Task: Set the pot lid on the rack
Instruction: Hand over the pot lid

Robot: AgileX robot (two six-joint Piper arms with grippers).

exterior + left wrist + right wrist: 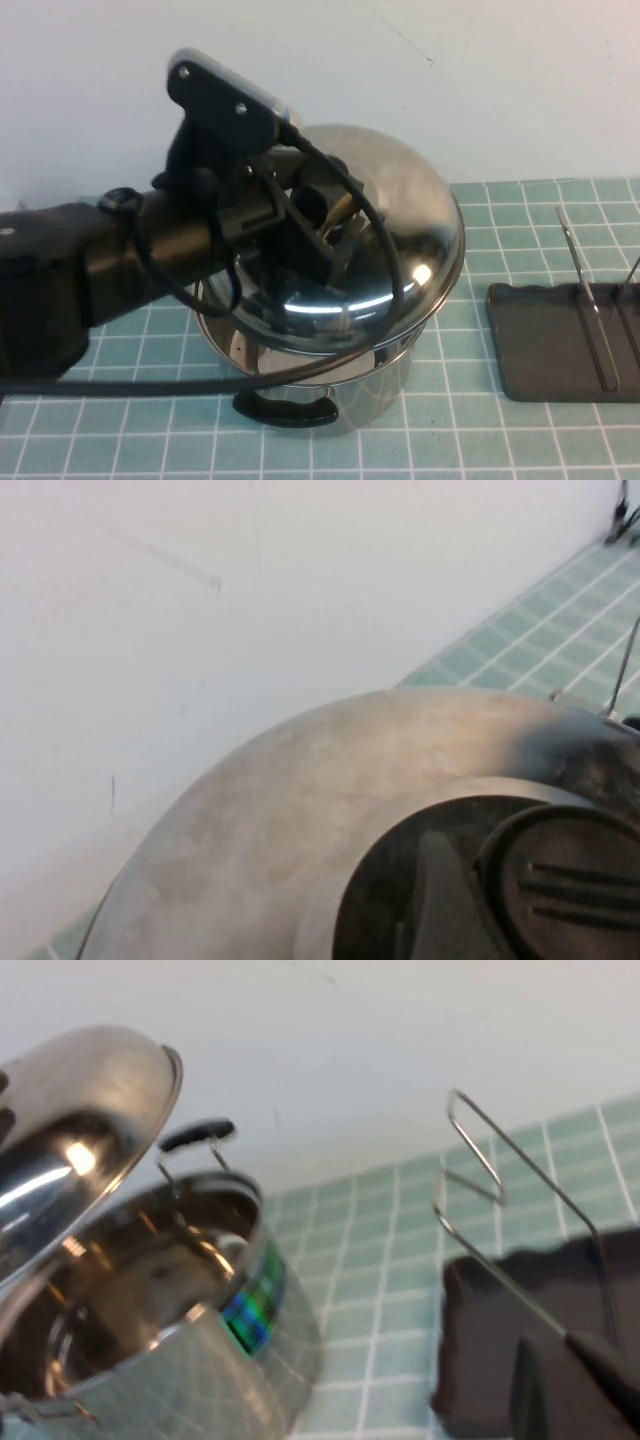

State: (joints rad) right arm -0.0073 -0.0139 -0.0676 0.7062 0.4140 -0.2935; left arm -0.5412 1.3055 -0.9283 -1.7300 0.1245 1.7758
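Note:
The pot lid [410, 215], shiny domed steel, is tilted up above the open steel pot [375, 385]. My left gripper [335, 235] is shut on the lid's black knob, which shows close up in the left wrist view [575, 885] next to one finger [440, 905]. The right wrist view shows the lid [70, 1120] raised over the pot [150, 1300]. The dark rack [550, 345] lies on the mat to the right, with wire prongs [585, 290] standing up. My right gripper [545, 1395] hovers by the rack [520, 1310], out of the high view.
A green gridded mat [470, 420] covers the table. A white wall [450, 70] stands close behind the pot. The pot's black handle [285, 410] faces the front edge. The left arm's cable [130, 385] hangs in front of the pot.

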